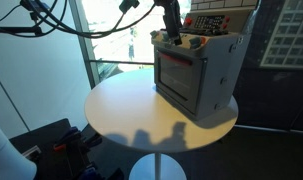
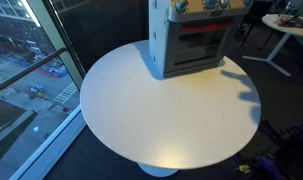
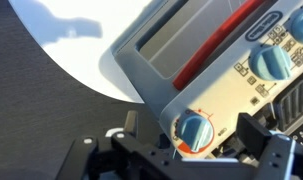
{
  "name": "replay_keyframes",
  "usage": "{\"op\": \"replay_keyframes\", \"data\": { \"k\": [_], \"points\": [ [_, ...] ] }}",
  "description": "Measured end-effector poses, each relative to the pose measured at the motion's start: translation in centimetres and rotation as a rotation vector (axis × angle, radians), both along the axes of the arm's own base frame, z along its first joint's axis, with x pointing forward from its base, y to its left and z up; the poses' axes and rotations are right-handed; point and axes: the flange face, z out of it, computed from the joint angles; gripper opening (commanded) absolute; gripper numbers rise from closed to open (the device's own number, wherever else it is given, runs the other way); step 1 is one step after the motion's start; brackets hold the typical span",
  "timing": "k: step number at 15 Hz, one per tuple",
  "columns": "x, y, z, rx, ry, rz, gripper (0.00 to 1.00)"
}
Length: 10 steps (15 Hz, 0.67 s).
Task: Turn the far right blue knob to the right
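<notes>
A grey toy oven [image 1: 196,75] with a red handle stands on a round white table in both exterior views [image 2: 191,45]. In the wrist view a blue knob [image 3: 194,132] with an orange ring sits at the end of the oven's top panel. Two more blue knobs [image 3: 269,62] lie further along the panel. My gripper [image 3: 193,150] is open, with one black finger on each side of the end knob, not touching it. In the first exterior view the gripper [image 1: 171,35] is above the oven's top [image 2: 181,8].
The round white table [image 1: 131,110] has bare surface in front of the oven [image 2: 161,110]. A glass wall and railing stand behind the table [image 1: 51,60]. Black cables hang overhead [image 1: 81,20]. Another white table stands at the back [image 2: 281,35].
</notes>
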Motion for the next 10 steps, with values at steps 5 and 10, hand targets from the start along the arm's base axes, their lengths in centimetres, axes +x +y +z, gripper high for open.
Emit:
{"op": "replay_keyframes", "data": {
  "k": [5, 10],
  "points": [
    [-1.7, 1.5, 1.2, -0.059, 0.083, 0.178, 1.0],
    [-3.4, 3.6, 1.5, -0.114, 0.198, 0.347, 1.0]
  ]
}}
